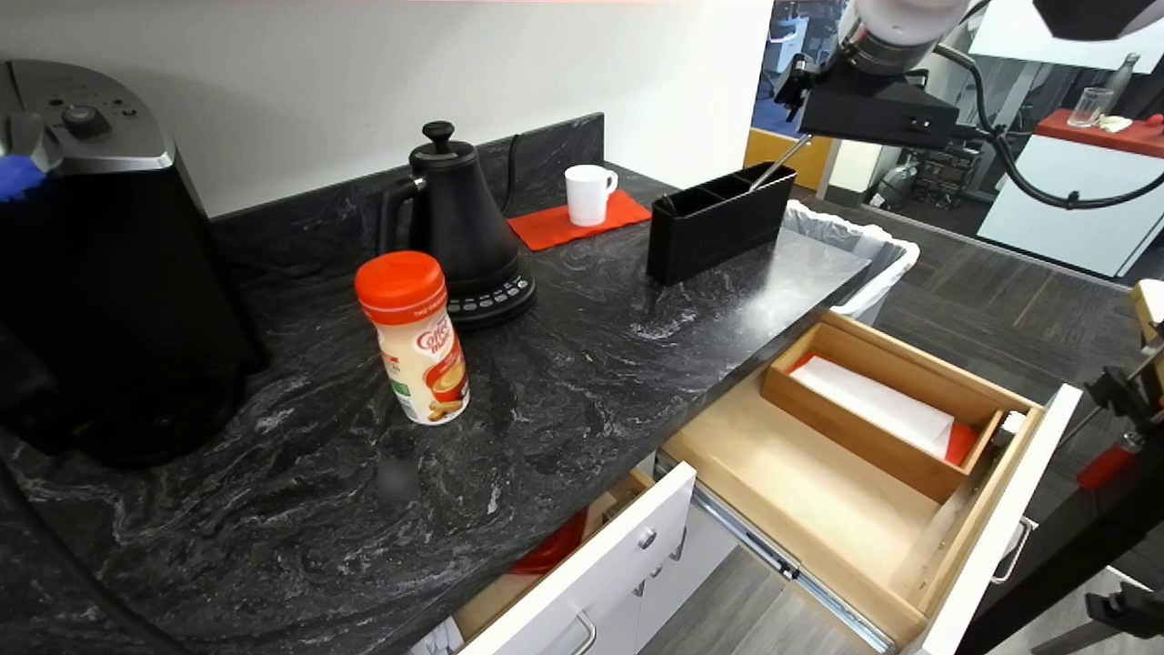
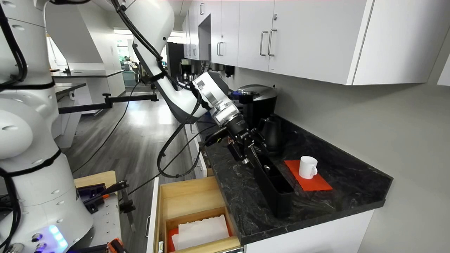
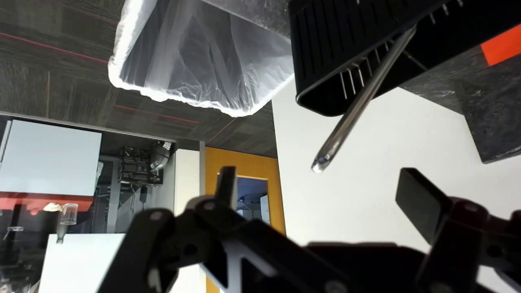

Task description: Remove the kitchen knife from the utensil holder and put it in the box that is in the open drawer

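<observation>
Gripper (image 3: 321,191) spread wide in wrist view, fingers (image 3: 423,203) at 7 and 4 o'clock. Metal handle (image 3: 362,106) slants from black utensil holder (image 3: 321,44) between 1 and 2, free end toward 7, apart from both fingers. Bag-lined bin (image 3: 158,93) at 11, pale cabinet (image 3: 53,156) at 9, red patch (image 3: 504,45) on dark counter (image 3: 494,110) at 2.

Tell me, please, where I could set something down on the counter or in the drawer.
The drawer has bare floor beside the box. The counter has a free patch between the creamer canister and the utensil holder. It is crowded at the holder, where a metal handle slants up near the open claw, and around the kettle and mug.
</observation>
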Controlling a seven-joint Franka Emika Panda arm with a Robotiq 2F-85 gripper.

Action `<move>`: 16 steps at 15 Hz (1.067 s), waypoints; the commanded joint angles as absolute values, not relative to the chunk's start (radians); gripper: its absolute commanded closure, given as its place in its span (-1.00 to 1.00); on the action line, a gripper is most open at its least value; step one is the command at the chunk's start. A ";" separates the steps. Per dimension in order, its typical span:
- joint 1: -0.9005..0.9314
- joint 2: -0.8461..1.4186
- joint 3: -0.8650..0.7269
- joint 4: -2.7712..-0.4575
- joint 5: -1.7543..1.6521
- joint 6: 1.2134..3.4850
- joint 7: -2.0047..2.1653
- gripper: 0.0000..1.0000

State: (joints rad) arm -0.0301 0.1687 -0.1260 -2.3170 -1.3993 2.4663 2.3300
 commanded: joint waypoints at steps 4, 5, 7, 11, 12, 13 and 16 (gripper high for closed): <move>-0.049 0.172 -0.101 -2.315 -1.397 2.462 2.327 -1.00; -0.049 0.172 -0.100 -2.315 -1.397 2.462 2.327 -1.00; -0.036 0.179 -0.095 -2.307 -1.449 2.458 2.345 -1.00; -0.042 0.219 -0.087 -2.283 -1.462 2.431 2.348 -1.00; -0.044 0.226 -0.089 -2.280 -1.459 2.422 2.354 -1.00; -0.046 0.233 -0.092 -2.276 -1.456 2.407 2.361 -1.00; -0.055 0.252 -0.100 -2.265 -1.454 2.371 2.398 -1.00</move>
